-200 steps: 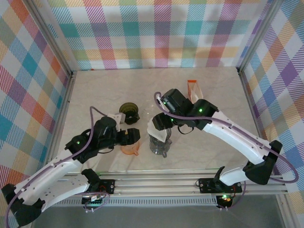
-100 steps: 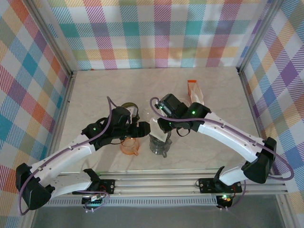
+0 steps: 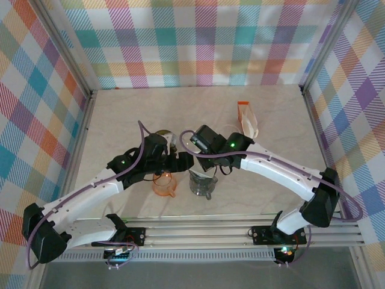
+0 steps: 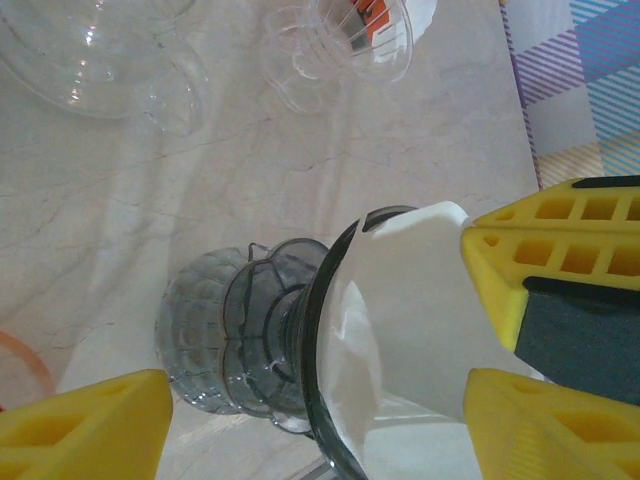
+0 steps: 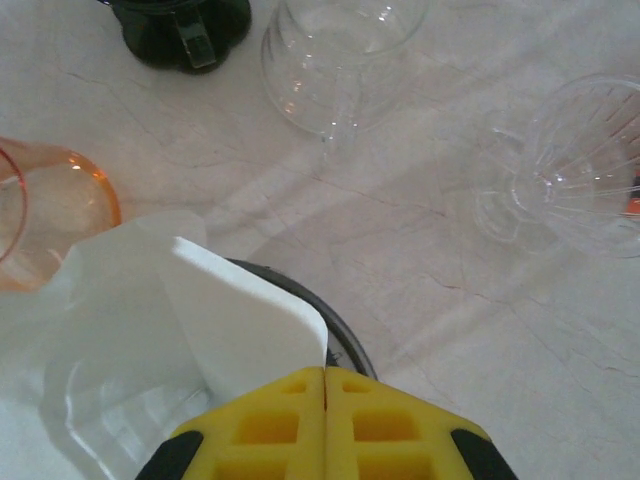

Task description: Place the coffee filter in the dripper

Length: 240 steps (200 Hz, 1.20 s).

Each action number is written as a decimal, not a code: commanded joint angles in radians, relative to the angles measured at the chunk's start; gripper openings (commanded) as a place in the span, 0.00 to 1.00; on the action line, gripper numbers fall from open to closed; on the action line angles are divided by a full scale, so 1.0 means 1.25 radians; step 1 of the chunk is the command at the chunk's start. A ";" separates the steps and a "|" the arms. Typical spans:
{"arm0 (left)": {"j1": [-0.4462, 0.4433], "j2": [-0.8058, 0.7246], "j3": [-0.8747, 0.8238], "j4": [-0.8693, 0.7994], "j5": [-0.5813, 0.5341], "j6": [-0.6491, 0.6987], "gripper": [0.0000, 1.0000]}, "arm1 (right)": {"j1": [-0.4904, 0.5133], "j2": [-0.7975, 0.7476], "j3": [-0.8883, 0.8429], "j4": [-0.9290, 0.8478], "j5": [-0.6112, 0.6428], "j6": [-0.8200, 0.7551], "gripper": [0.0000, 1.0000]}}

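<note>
Plaid walls [image 3: 198,42] box in a pale marble desk [image 3: 120,114], and both arms reach to its middle, where the grey dripper [image 4: 265,350] sits. An orange cup [image 3: 163,184] stands just beside it, a black dripper [image 3: 162,137] is a little farther back, and a filter pack [image 3: 246,117] lies well apart near the far right.

The right gripper [image 5: 325,372] is clenched, its yellow fingertips pressed flat together on the upper edge of the white filter [image 5: 245,320]. Pinching only the edge probably leaves the paper's body free to settle into the cone. The filter is at the dripper's mouth. In the left wrist view it is tucked inside the dark rim, with one folded corner standing proud of it, so I judge it part-seated rather than fully down.

The left gripper [image 4: 320,350] is released and spread wide, with one finger on either side of the dripper. I cannot tell whether either finger touches the plastic. It seems placed to brace the dripper so the light cone does not tip or slide while the paper is pushed in.

What remains, by my reading, is pressing the filter lower and letting go.
</note>
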<state>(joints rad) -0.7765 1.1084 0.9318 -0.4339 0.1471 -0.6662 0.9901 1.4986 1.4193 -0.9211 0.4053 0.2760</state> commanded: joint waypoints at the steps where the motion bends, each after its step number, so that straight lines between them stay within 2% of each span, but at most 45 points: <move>1: -0.007 0.015 -0.018 0.036 0.022 -0.007 0.73 | 0.009 0.011 -0.006 -0.017 0.052 -0.005 0.00; 38: -0.008 0.036 -0.033 0.047 0.029 -0.012 0.56 | 0.015 0.013 -0.017 -0.008 0.056 0.004 0.00; 79: -0.012 0.040 -0.051 0.050 0.033 -0.017 0.51 | 0.015 0.006 -0.035 0.003 0.058 0.016 0.02; 97: -0.012 0.037 -0.057 0.053 0.037 -0.017 0.52 | 0.016 -0.005 -0.041 0.009 0.058 0.024 0.13; 130: -0.012 0.037 -0.060 0.051 0.039 -0.019 0.54 | 0.010 -0.055 -0.039 0.021 0.052 0.027 0.50; 139: -0.013 0.037 -0.062 0.053 0.040 -0.021 0.54 | -0.003 -0.059 -0.030 0.012 0.023 0.030 0.54; 176: -0.012 0.035 -0.065 0.058 0.042 -0.022 0.55 | -0.049 -0.032 -0.025 -0.005 -0.124 0.030 0.62; 240: -0.013 0.035 -0.067 0.060 0.044 -0.023 0.55 | -0.069 0.036 -0.050 0.017 -0.181 0.044 0.64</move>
<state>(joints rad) -0.7769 1.1576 0.8654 -0.3843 0.1875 -0.6888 0.9169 1.5299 1.3685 -0.9089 0.2306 0.3077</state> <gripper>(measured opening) 0.551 0.643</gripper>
